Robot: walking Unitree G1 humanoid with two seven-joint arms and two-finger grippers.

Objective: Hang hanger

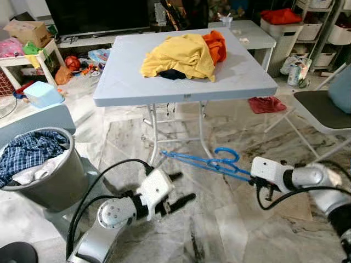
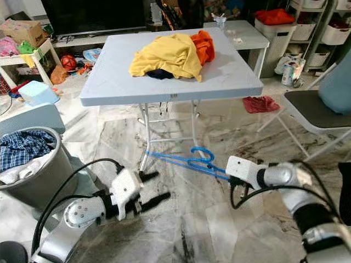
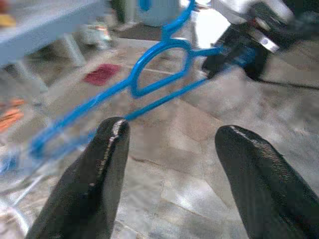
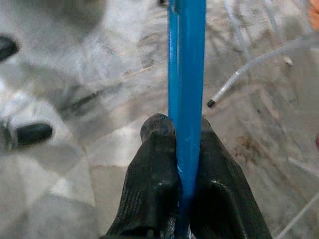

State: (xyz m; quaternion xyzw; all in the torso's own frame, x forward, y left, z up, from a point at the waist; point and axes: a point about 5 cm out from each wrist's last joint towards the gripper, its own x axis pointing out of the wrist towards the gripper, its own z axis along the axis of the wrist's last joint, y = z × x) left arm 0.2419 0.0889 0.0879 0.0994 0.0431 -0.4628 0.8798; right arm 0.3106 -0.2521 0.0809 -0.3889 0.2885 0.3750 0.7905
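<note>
Right end effector is clamped tight on one end of the blue hanger, fingers pinched either side of the bar. The hanger sticks out level above the marble floor, stretching toward the folding surface's legs, hook pointing up.

Left end effector sits high above the floor with its fingers spread apart, nothing between them, just beside the hanger's free end but not touching.

Off to the robot's left there's a grey bin stuffed with a blue plaid shirt and some pale cloth. On the grey surface lies a pile of yellow and orange clothes. Light blue tub on the floor further back.
</note>
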